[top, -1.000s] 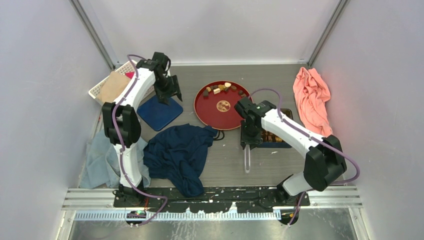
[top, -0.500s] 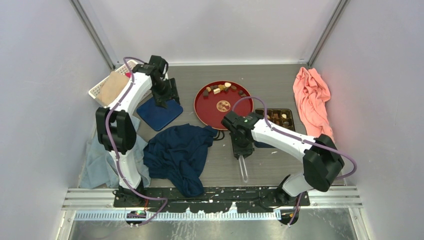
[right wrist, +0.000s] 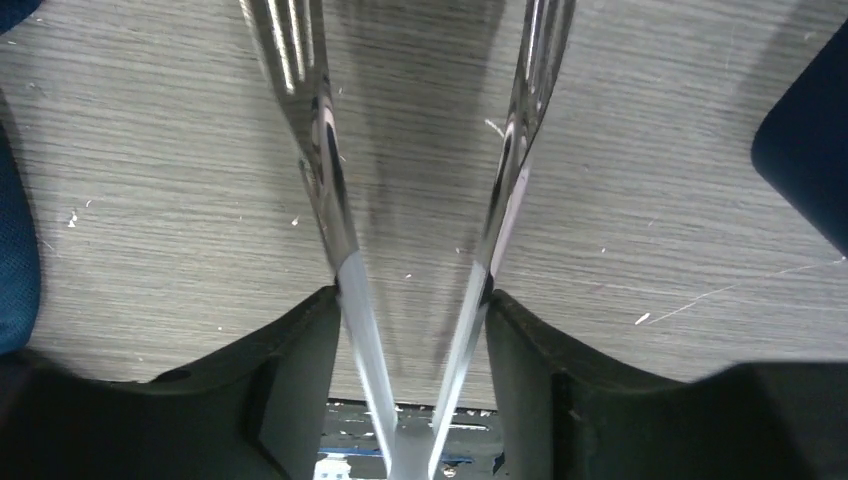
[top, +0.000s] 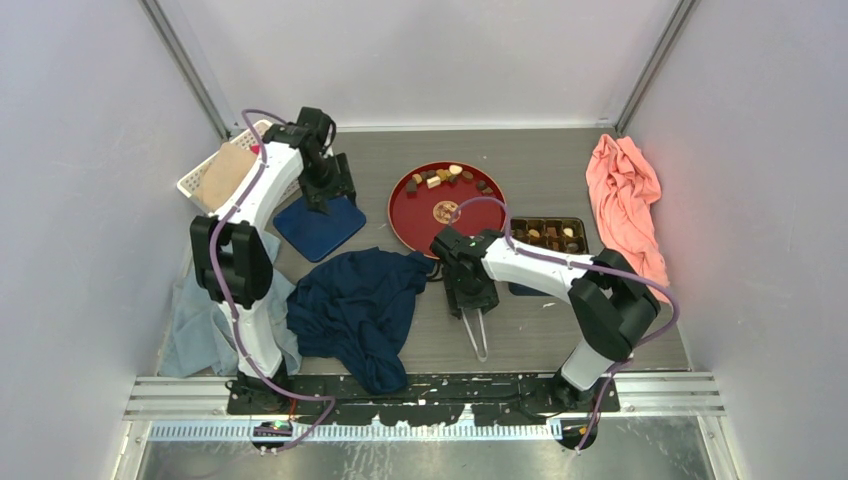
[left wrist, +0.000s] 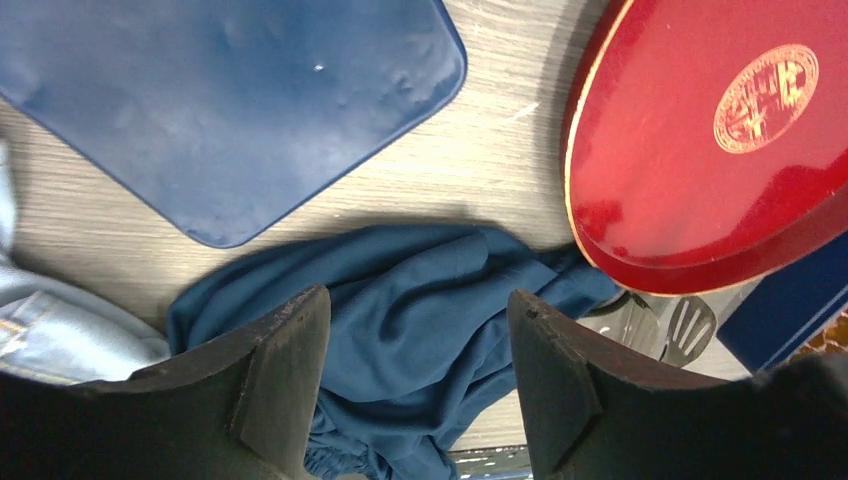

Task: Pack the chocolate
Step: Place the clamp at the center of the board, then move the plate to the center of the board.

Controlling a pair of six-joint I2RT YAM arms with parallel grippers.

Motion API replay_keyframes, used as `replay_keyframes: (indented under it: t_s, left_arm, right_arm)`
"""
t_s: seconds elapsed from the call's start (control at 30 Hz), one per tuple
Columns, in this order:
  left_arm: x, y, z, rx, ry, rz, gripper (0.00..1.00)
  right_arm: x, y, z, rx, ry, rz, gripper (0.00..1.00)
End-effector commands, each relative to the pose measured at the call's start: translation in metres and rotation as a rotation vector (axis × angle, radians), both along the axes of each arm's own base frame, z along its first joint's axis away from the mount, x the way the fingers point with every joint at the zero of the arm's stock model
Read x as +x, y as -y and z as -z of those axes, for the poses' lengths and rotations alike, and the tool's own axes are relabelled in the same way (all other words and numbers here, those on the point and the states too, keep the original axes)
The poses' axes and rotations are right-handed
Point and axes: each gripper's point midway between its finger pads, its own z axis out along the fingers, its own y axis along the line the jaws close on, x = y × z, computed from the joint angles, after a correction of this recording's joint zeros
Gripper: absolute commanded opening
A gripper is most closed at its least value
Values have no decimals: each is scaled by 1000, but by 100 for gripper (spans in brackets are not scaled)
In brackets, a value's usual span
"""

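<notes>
From above and behind the arm bases we look down on the whole table. Our left wrist view faces down, over the blue mat and dark blue cloth, shared with overhead; our right wrist view sits nearest, over the tongs.

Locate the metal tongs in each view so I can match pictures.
Top external: tongs near centre, toward the near edge from the red tray.
Left wrist: only their slotted tips, lower right, under the tray's rim.
Right wrist: both arms up the middle, held in the right tool.
Shared landmark: the dark blue cloth.
</notes>
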Motion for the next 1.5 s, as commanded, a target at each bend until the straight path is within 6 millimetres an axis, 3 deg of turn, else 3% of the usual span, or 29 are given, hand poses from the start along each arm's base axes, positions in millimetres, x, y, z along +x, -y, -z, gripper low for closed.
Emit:
replay_keyframes:
  t_s: [0.0,0.23,0.33,0.57,0.7,0.83,0.9,1.03,1.17,1.27,1.47]
  left_arm:
    - [8,-22,-14,122,14,-57,67]
    - [13,-47,-9,163,-15,-131,68]
    - [14,-66,-6,171,-31,-196,68]
    - [6,-106,7,242,-29,-328,69]
    - [-7,-121,22,298,-5,-381,69]
    - [-21,-118,41,189,-99,-425,69]
    - [-26,-110,48,137,-124,-423,69]
    - [-30,-104,56,93,-102,-430,68]
    - [-31,-104,60,96,-102,-426,68]
    - [-32,-105,66,99,-109,-426,68]
    - [-26,-104,78,77,-102,-440,66]
  right_arm:
    - [17,-8,-6,21,80,-11,64]
    - [25,-1,-28,1,134,-24,71]
    - [39,-2,-46,12,180,-19,72]
    - [119,-29,-105,131,322,34,72]
    - [168,-58,-122,196,356,33,72]
    - [208,-81,-134,248,378,52,72]
    - [218,-89,-132,276,358,63,71]
    - [218,-102,-107,299,287,58,65]
    - [207,-106,-73,289,196,39,53]
    - [198,-114,-67,292,181,-36,48]
    - [184,-151,-59,335,155,-179,39]
